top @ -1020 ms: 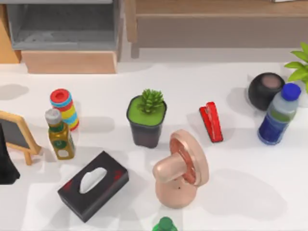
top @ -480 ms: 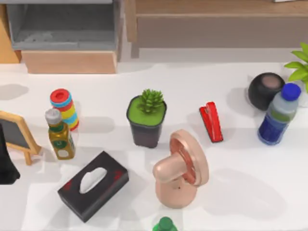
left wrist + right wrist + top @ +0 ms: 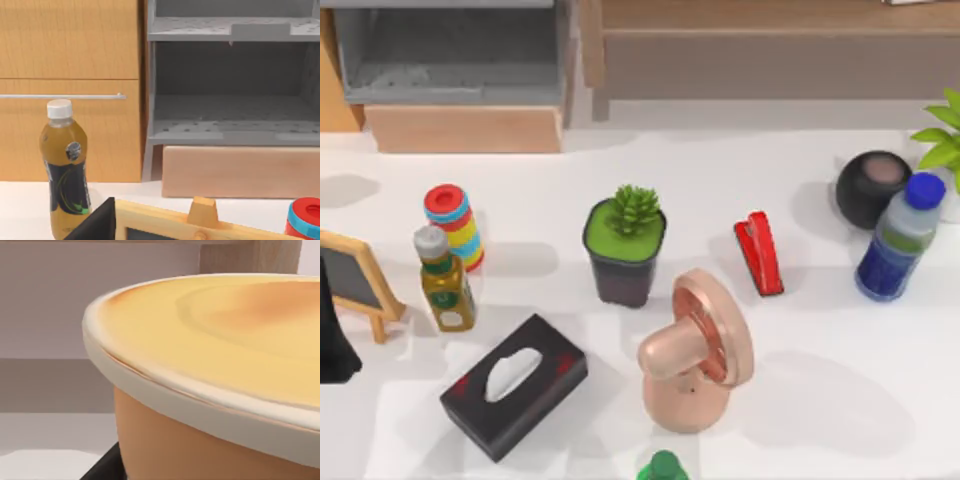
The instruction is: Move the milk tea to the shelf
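Tan-orange cup: the milk tea [image 3: 210, 390] sits right against the right wrist camera, its cream rim and orange wall close up, a dark part just below it.
Place: it is in front of the shelf [image 3: 770, 50], whose wooden post and grey-brown panel stand behind it in the right wrist view; how near, I cannot tell.
Right gripper: by my judgement it is at the milk tea, perhaps carrying it; whether its fingers are closed on the cup cannot be told.
Risk, grip: a smooth rounded wall may slip or tilt if the hold is light, and a tilt could spill it.
Risk, shelf: the plank edge and post stand between the cup and the shelf top; a low approach could knock the cup against them.
Risk, desk: the water bottle [image 3: 898, 238] and black ball [image 3: 870, 187] stand nearest the shelf's right end and could be swept over.
Left arm: parked well left of the shelf, its camera facing the grey box [image 3: 230, 90]; gripper state cannot be told.
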Controlling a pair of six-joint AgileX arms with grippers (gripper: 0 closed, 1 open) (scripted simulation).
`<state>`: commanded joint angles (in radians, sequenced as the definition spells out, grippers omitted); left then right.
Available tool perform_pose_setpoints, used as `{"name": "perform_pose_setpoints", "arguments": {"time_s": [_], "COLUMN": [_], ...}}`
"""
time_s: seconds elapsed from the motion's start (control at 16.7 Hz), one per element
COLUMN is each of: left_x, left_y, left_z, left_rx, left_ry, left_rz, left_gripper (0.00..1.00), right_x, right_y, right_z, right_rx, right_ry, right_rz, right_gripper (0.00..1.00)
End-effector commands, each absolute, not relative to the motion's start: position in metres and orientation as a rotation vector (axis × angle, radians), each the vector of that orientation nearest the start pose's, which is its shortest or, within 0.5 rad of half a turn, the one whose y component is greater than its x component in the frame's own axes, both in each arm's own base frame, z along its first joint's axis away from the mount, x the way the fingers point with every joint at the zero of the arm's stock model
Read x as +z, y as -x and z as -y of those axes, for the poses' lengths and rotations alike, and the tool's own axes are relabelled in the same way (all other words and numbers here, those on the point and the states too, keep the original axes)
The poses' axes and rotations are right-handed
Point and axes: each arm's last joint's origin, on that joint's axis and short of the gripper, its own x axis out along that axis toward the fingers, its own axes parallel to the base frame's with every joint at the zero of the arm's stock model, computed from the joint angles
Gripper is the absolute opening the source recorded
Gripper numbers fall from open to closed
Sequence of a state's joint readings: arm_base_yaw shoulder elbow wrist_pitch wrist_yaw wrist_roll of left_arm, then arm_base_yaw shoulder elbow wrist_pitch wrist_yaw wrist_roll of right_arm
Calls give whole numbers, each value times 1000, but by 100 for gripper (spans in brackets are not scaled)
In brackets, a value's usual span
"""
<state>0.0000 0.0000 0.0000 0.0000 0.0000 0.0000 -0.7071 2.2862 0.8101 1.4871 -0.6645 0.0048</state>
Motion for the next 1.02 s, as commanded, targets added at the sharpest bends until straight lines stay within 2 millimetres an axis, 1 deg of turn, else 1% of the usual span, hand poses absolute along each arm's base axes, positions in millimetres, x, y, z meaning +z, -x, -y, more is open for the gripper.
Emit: {"name": "perform_pose_setpoints", "arguments": {"time_s": [0.42,0.48,1.02], "left_x": [160,160,160], "left_y": [-106,-106,-106], "left_z": [1,1,1], "left_rx": [0,0,0], "left_ry": [0,0,0], "left_rz": [0,0,0], "left_gripper": [100,100,100], "right_x": [61,61,62], "right_y": [-298,-298,-297], "right_z": [225,225,226], "right_rx": [-16,-16,-18], "right_ry": [11,11,11], "right_rz": [1,1,2], "right_gripper": [2,0,0]}}
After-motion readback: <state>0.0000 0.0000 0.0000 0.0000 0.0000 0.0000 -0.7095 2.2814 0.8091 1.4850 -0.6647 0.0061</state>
